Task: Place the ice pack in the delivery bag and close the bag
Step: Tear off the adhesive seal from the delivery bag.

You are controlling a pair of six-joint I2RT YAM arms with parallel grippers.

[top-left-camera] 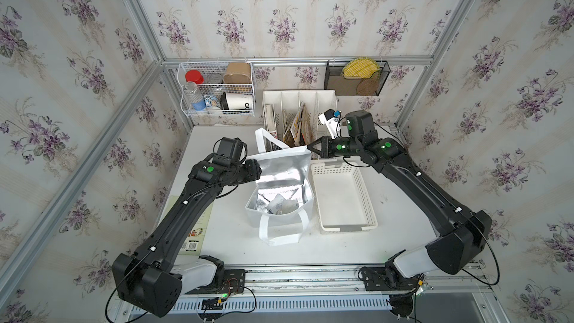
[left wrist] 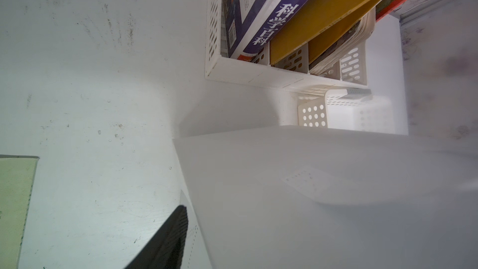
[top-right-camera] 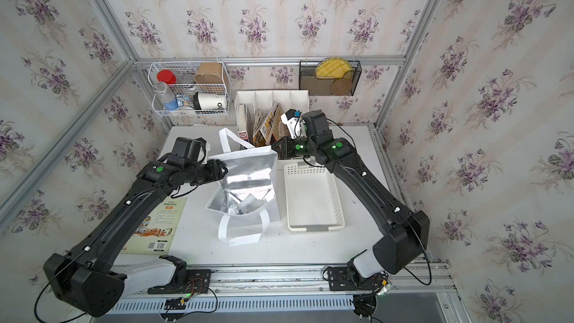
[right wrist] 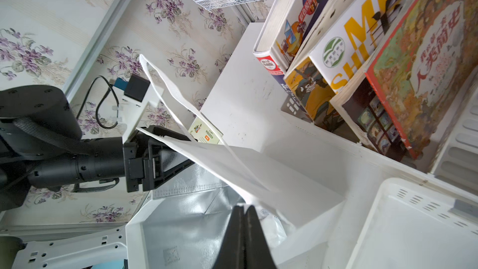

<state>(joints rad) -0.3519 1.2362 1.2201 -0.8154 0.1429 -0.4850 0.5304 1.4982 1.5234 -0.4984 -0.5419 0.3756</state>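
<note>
Down on the foil floor of the delivery bag (top-left-camera: 282, 166), at the middle of the table (top-left-camera: 397, 212) beside the white basket (top-left-camera: 341, 200), lies the ice pack (top-left-camera: 284, 206); the right gripper (top-left-camera: 310, 148) is pressed shut at the bag's back rim; whether the left gripper (top-right-camera: 224, 169) grips it cannot be told; behind, a book spine (left wrist: 274, 29) reads 科学百科, a cover (right wrist: 362, 29) MEI.

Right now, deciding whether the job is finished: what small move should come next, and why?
Probably open the right gripper to release the rim of the delivery bag: the ice pack already lies inside, and that gripper looks pinched on the rim's corner.
</note>
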